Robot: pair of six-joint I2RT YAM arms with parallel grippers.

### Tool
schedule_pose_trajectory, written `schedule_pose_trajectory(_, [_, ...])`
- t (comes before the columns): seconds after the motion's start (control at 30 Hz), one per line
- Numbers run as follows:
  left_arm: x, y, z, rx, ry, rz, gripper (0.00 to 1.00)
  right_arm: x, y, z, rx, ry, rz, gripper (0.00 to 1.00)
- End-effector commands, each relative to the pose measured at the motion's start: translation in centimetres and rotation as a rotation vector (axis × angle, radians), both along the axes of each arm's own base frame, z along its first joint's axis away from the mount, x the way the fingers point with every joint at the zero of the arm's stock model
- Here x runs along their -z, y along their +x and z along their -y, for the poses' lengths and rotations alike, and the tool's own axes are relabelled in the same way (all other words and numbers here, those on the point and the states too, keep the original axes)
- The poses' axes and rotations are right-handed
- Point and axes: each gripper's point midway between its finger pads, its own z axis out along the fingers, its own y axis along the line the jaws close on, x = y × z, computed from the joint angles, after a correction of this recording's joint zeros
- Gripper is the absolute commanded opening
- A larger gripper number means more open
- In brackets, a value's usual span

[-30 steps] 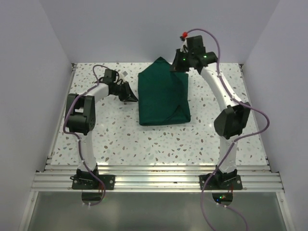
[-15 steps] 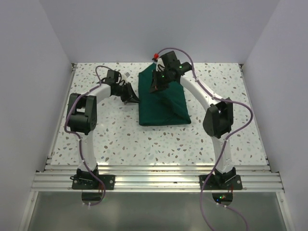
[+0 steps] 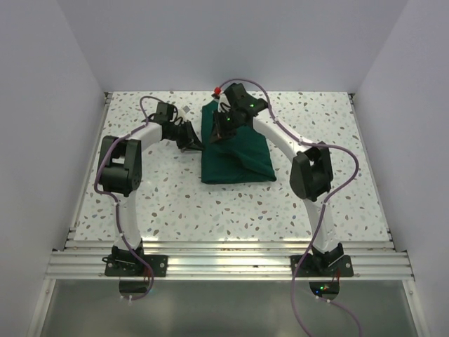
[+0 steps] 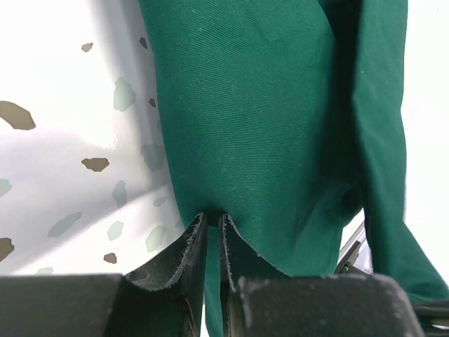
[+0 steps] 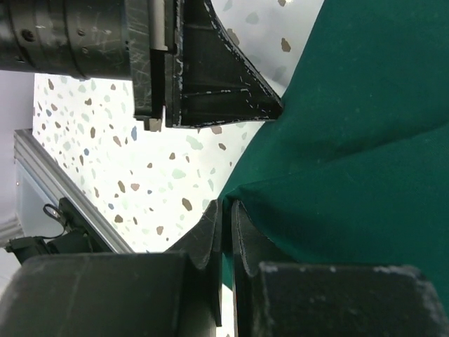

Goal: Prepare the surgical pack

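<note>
Wrist views show left gripper [image 4: 210,223] and right gripper [image 5: 226,209] pinching the dark green cloth drape [image 4: 266,126], best folded evenly, left edge anchored.

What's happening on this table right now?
Both arms are working the dark green drape, which lies folded on the speckled table. The left gripper pinches its left edge. The right gripper pinches a fold of the cloth over the bundle's far left part.
</note>
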Motion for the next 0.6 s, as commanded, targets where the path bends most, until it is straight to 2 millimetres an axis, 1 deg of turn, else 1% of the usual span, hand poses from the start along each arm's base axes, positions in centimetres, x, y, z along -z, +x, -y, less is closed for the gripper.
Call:
schedule_pose_trajectory(0.0, [-0.2, 0.1, 0.7, 0.015, -0.02, 0.011, 0.15, -0.2, -0.6, -1.7, -0.034, 0.071, -0.007, 0.0])
schedule_pose_trajectory(0.03, [-0.2, 0.0, 0.8, 0.017, -0.021, 0.009, 0.15, 0.6, -0.8, -1.6, -0.035, 0.06, -0.017, 0.0])
schedule_pose_trajectory(0.13, [-0.3, 0.1, 0.7, 0.015, -0.013, 0.018, 0.15, 2.1, -1.3, -1.4, -0.036, 0.041, -0.053, 0.0])
schedule_pose_trajectory(0.23, [-0.6, 0.4, 0.1, 0.0, 0.019, 0.038, 0.15, 3.6, -1.8, -1.5, -0.039, 0.02, -0.08, 0.0])
schedule_pose_trajectory(0.3, [-0.7, 0.4, -0.1, -0.007, 0.035, 0.036, 0.18, 4.3, -2.4, -2.0, -0.053, 0.021, -0.104, 0.0])
schedule_pose_trajectory(0.33, [-0.8, 0.5, -0.3, -0.009, 0.043, 0.041, 0.19, 4.4, -2.5, -2.2, -0.056, 0.019, -0.105, 0.0])
schedule_pose_trajectory(0.37, [-0.8, 0.7, -0.5, -0.016, 0.052, 0.043, 0.19, 5.0, -2.6, -2.3, -0.06, 0.009, -0.113, 0.0])
schedule_pose_trajectory(0.4, [-0.8, 0.7, -0.8, -0.021, 0.061, 0.04, 0.21, 5.0, -2.8, -2.4, -0.063, 0.007, -0.116, 0.0])
schedule_pose_trajectory(0.43, [-1.0, 0.8, -1.0, -0.025, 0.069, 0.041, 0.24, 5.1, -3.0, -2.6, -0.067, 0.005, -0.126, 0.04])
schedule_pose_trajectory(0.47, [-0.9, 0.8, -1.5, -0.039, 0.089, 0.041, 0.24, 5.2, -3.2, -2.6, -0.073, 0.008, -0.141, 0.07])
schedule_pose_trajectory(0.5, [-1.1, 0.9, -2.0, -0.049, 0.097, 0.042, 0.27, 5.1, -3.5, -2.7, -0.081, 0.014, -0.151, 0.12])
schedule_pose_trajectory(0.53, [-1.4, 1.1, -2.5, -0.059, 0.115, 0.055, 0.28, 4.7, -3.6, -2.7, -0.082, 0.023, -0.151, 0.25])
schedule_pose_trajectory(0.57, [-1.7, 1.2, -3.1, -0.071, 0.122, 0.056, 0.28, 4.0, -3.7, -2.6, -0.08, 0.03, -0.138, 0.33])
